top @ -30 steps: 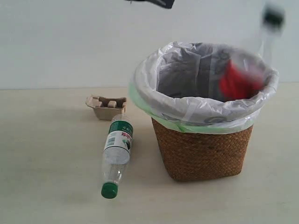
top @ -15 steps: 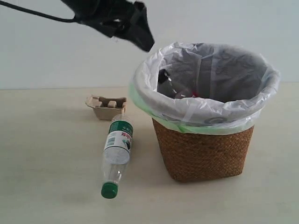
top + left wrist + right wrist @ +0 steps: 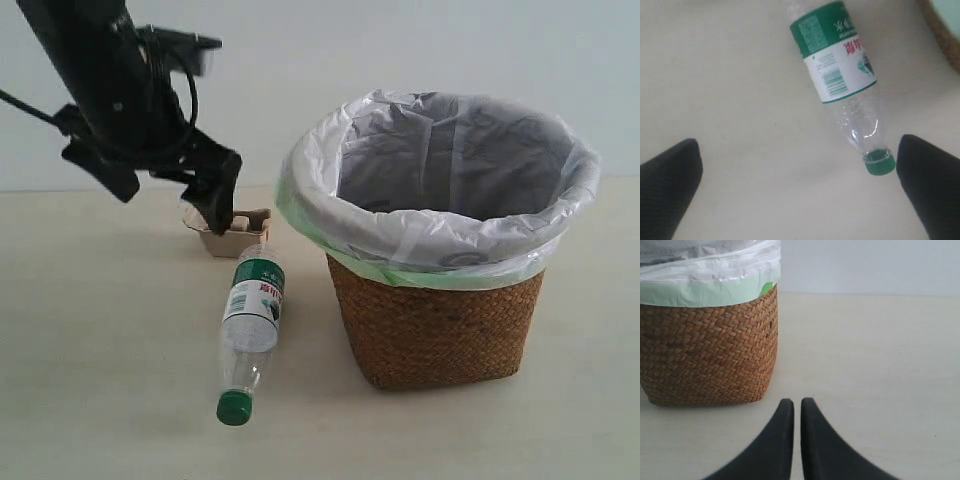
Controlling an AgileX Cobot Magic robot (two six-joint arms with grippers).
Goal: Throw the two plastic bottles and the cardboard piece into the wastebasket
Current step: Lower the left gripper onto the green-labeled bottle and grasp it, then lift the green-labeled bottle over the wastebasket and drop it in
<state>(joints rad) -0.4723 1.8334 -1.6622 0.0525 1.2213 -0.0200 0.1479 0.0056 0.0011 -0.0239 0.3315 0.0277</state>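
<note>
The green-capped bottle (image 3: 250, 320) lies on its side on the table, cap toward the front. In the left wrist view its green-white label (image 3: 835, 50) and cap (image 3: 878, 163) show below my left gripper (image 3: 800, 185), which is open and empty, the cap close to one finger (image 3: 927, 185). In the exterior view that gripper (image 3: 172, 205) hangs in front of the beige cardboard piece (image 3: 238, 235), covering part of it. The wicker wastebasket (image 3: 440, 320) with its white liner (image 3: 430, 240) stands to the right. The red-label bottle is out of sight. My right gripper (image 3: 797, 404) is shut, low beside the basket (image 3: 705, 355).
A pale table (image 3: 90, 380) carries everything and a plain white wall (image 3: 300, 60) stands behind. The left arm (image 3: 95, 70) and its cable occupy the upper left. Bare tabletop (image 3: 880, 350) lies beside the basket on the right gripper's side.
The red-label bottle fell into the basket and dropped out of sight. My left arm swung from above the basket down and left to hover over the table by the green-capped bottle.
</note>
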